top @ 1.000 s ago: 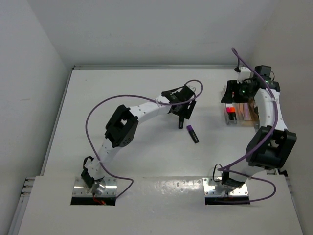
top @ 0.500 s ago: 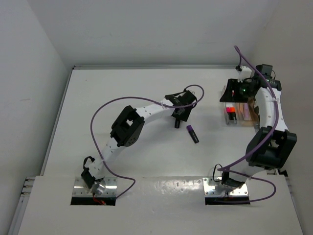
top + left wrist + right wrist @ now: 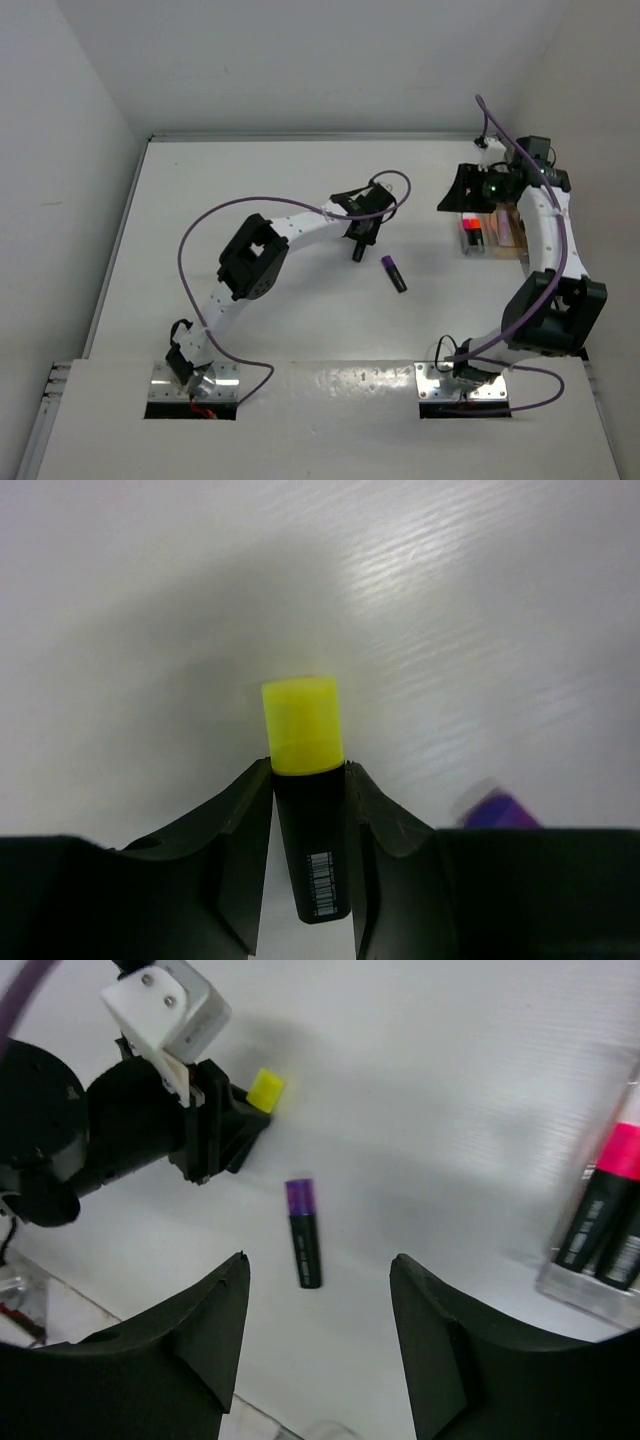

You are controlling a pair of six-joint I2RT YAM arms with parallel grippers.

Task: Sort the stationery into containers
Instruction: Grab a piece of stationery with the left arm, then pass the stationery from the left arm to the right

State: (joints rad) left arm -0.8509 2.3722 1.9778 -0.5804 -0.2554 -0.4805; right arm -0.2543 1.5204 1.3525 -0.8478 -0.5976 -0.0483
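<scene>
Left arm stretched out over the middle of the white table (image 3: 250,180), left gripper (image 3: 358,240) pointing down with a dark highlighter (image 3: 357,254) poking out at its tips. Just off to that gripper's right, nearer the bases, a purple-capped highlighter (image 3: 394,274) lies flat, apart from it. Right gripper (image 3: 452,195) hangs at the far right, the clear tray (image 3: 495,252) just beside it, orange and pink caps inside.
</scene>
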